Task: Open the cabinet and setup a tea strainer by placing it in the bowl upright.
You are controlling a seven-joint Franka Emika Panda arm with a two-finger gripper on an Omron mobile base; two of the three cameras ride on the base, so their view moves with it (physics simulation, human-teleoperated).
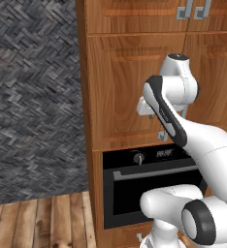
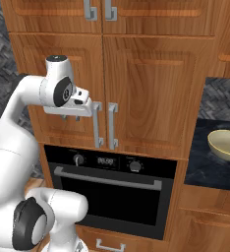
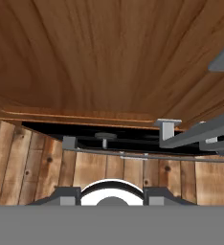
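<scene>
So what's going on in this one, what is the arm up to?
The white arm has its gripper up near the left handle of the tall wooden cabinet above the oven. Both cabinet doors look shut. The fingers are open and not touching the handle. A beige bowl sits on the dark counter to the right.

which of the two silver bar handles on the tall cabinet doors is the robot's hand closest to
The left door's vertical silver bar handle: the gripper sits open a short way off it. The right door's matching handle stands farther off, across the seam between the medium-brown wooden doors.
</scene>
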